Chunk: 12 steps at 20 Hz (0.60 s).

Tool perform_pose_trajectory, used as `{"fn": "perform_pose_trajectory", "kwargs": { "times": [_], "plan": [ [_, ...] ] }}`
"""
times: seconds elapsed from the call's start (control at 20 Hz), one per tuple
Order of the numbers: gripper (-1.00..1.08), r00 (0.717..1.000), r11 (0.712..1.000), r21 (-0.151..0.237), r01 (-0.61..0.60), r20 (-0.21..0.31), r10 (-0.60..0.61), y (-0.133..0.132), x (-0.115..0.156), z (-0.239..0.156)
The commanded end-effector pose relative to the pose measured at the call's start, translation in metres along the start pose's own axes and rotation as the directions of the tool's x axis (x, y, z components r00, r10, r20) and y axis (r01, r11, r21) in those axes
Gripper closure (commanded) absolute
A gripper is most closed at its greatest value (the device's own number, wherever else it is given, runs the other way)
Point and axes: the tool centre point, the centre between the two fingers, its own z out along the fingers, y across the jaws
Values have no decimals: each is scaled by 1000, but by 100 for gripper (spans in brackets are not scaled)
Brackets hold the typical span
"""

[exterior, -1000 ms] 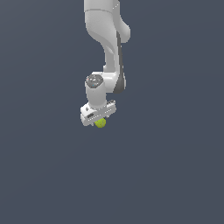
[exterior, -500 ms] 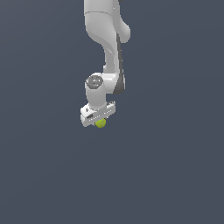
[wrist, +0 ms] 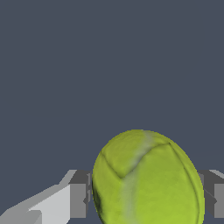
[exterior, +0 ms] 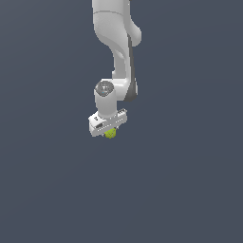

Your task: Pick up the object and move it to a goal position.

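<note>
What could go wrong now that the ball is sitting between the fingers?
The ball is round, and the fingers touch only its sides, so it could slip out or roll during a quick move. In the exterior view the gripper hides a small part of the ball, so a small slip could be hard to spot.

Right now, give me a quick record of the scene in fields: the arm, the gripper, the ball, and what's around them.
arm: one white arm, reaching down from the top of the exterior view
gripper: pointing down, fingers on both sides of the ball
ball: yellow-green with a pale seam, sitting between the fingers
grip: appears shut on the ball
surroundings: plain dark grey background, nothing else in view
goal marker: none visible
</note>
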Motion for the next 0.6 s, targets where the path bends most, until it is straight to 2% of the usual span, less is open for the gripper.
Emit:
{"fn": "perform_pose_trajectory", "kwargs": {
  "times": [0.0,0.25,0.55],
  "plan": [
    [108,1000,1000,-1,1,-2,-1,-8,5,-5],
    [108,1000,1000,-1,1,-2,-1,-37,21,-20],
    [108,1000,1000,-2,2,-1,-2,-91,50,-48]
  ]
}}
